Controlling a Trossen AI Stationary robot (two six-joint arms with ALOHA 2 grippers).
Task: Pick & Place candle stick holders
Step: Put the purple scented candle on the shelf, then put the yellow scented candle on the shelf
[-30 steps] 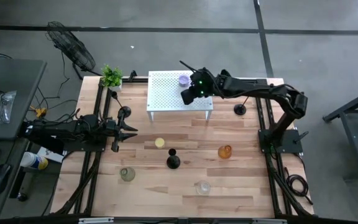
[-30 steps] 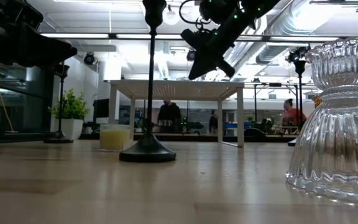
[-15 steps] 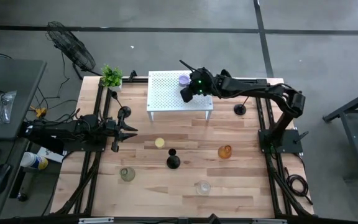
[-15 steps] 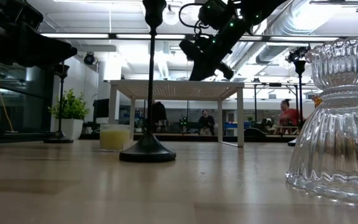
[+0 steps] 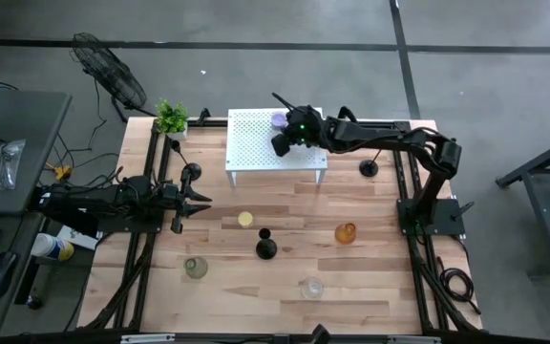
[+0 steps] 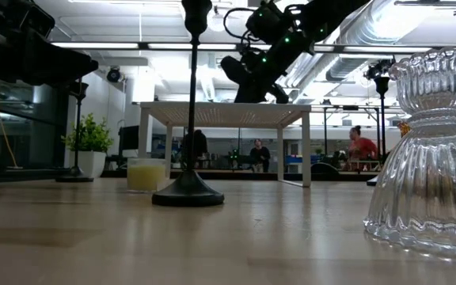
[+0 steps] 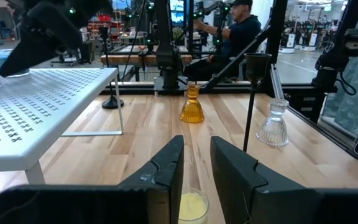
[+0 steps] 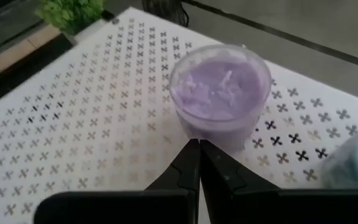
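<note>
A purple cup (image 5: pixel 279 118) stands on a white perforated shelf (image 5: pixel 256 143) at the table's far side. My right gripper (image 8: pixel 199 144) is shut and empty above the shelf, its tips right at the cup (image 8: pixel 221 93). A pale blue cup (image 8: pixel 353 155) stands beside it. My left gripper (image 5: pixel 199 203) is open and empty at the table's left, close to one black candlestick (image 5: pixel 191 173). A second candlestick (image 5: pixel 266 247) stands mid-table and a third (image 5: pixel 369 169) by the shelf's right end. Yellow (image 5: pixel 245 220), amber (image 5: pixel 346 232), clear (image 5: pixel 311 287) and pale green (image 5: pixel 195 268) cups stand on the table. My right gripper's shut fingertips (image 8: pixel 191 152) stand at the lower wall of the purple cup (image 8: pixel 219 134), slanting down from the table's right. I cannot tell whether they touch it. The cup stands upright on the shelf.
A small green potted plant (image 5: pixel 171 117) stands at the far left corner. Black frame rails run along the table's left (image 5: pixel 146 248) and right (image 5: pixel 418 248) sides. People show in the room beyond the table (image 6: pixel 360 146).
My right gripper has moved a little toward the table's left and far edge over the shelf, closing on the purple cup. It stays shut. The purple cup has shifted a little toward the shelf's far left; the other cups and the candlesticks stand as before.
</note>
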